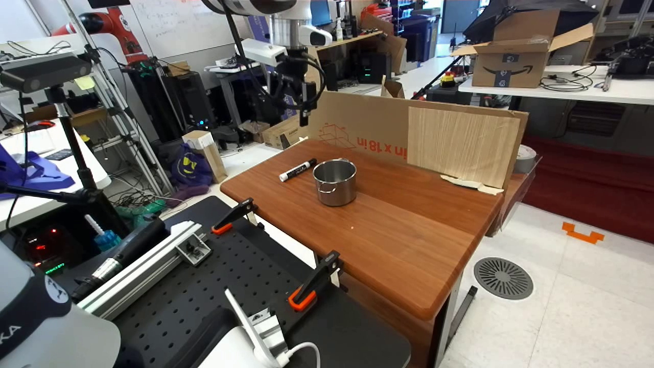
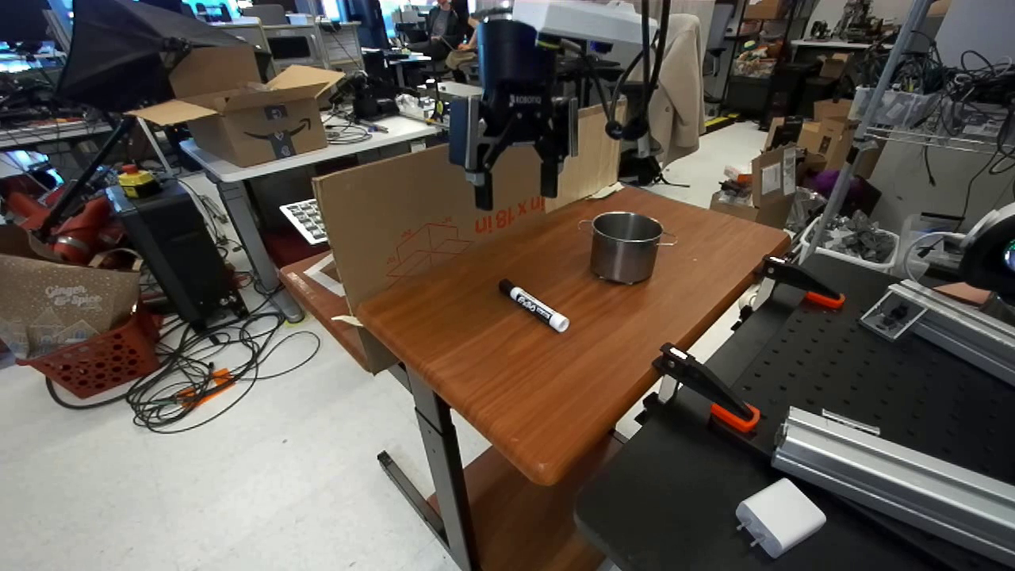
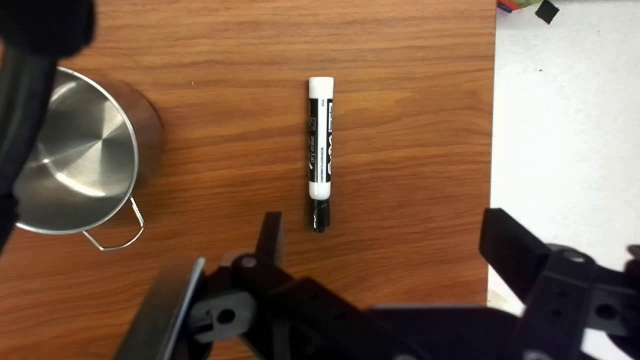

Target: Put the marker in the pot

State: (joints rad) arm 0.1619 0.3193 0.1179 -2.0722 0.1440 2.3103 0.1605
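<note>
The marker (image 1: 298, 170) is white with a black label and black cap. It lies flat on the wooden table in both exterior views (image 2: 534, 305) and in the wrist view (image 3: 320, 145). The pot (image 1: 335, 188) (image 2: 624, 255) is silver metal with wire loop handles, upright and uncovered beside the marker. In the wrist view the pot (image 3: 90, 145) is at the left, partly hidden by a dark cable. My gripper (image 2: 515, 190) is open and empty, well above the table. In the wrist view the cap end lies between the lines of the spread fingers (image 3: 382, 220), nearer the left one.
A cardboard panel (image 1: 368, 122) stands along the table's far edge (image 2: 444, 230). Two black and orange clamps (image 1: 316, 283) hold the edge of a black perforated board (image 1: 240, 276) with aluminium rails (image 2: 888, 476) that adjoins the near edge of the wooden table.
</note>
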